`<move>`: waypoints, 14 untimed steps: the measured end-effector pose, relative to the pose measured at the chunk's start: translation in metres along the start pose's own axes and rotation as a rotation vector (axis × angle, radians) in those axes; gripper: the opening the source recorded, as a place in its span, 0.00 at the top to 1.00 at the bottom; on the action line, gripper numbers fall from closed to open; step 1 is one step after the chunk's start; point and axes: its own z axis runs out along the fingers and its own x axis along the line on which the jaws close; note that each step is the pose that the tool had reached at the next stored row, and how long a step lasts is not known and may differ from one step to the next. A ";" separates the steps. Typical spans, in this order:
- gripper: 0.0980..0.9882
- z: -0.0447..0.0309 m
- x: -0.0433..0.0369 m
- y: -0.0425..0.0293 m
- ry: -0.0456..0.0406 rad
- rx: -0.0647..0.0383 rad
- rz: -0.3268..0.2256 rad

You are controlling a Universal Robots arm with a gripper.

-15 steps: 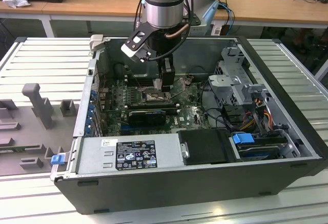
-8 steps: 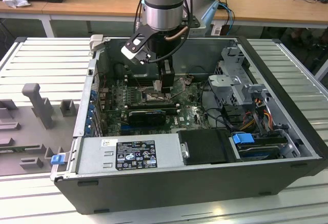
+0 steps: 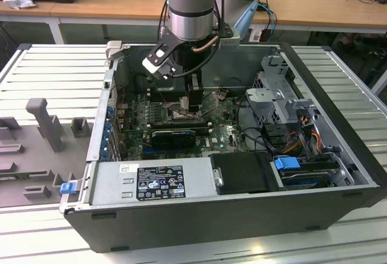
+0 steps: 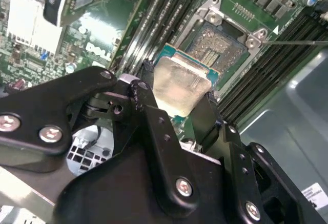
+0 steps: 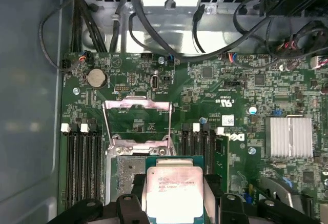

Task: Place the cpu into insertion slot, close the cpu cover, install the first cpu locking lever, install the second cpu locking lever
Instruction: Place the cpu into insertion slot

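My gripper (image 4: 179,101) is shut on the cpu (image 4: 182,85), a flat square chip with a silvery top and a green edge, held by two opposite sides between black fingers (image 4: 212,114). In the first wrist view the cpu (image 5: 171,190) hangs just over and slightly beside the insertion slot (image 5: 125,175). The slot's gold-brown contact field (image 4: 218,44) lies bare inside its metal rim. The cpu cover (image 5: 137,103) stands swung up and open beyond the slot. In the exterior view the gripper (image 3: 193,98) reaches down into the computer case over the green board.
Long black memory slots (image 5: 82,162) run on both sides of the socket. A black card (image 3: 175,136), the power supply (image 3: 151,182), a drive cage (image 3: 284,101) and cables (image 5: 154,34) crowd the case. A finned heat sink (image 5: 288,137) sits on the board.
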 end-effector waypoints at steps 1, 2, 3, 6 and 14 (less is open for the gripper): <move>0.52 0.0008 0.0014 -0.0009 0.0004 0.000 0.000; 0.52 0.0019 0.0034 -0.0024 0.0011 0.000 0.000; 0.52 0.0029 0.0049 -0.0032 0.0014 0.000 0.000; 0.52 0.0091 0.0095 -0.0056 0.0017 0.000 0.000; 0.52 0.0226 0.0190 -0.0136 0.0019 0.000 0.000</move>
